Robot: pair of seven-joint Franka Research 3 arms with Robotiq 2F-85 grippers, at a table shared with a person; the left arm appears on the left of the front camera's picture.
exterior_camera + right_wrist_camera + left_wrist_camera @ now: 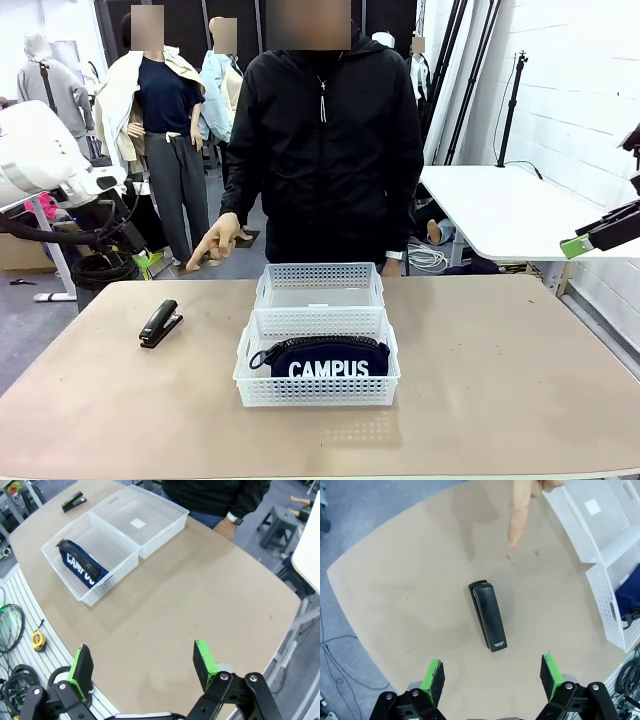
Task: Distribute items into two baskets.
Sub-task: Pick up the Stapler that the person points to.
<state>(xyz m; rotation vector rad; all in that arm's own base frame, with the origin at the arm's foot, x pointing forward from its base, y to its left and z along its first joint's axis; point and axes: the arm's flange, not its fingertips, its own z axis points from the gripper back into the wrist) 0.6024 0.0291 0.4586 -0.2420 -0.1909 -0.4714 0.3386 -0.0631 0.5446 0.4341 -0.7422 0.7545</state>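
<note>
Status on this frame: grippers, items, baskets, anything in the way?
Left gripper open above stapler; right gripper open, empty. Pouch in near basket, far basket empty, stapler on table. Person's hand pointing at stapler, close by.

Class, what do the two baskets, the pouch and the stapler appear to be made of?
Near basket and far basket: probably moulded white plastic, semi-gloss; perforated lattice walls. CAMPUS pouch: navy fabric, matte, with a zip. Stapler: black casing with sheen, plastic or painted metal, unclear.
</note>
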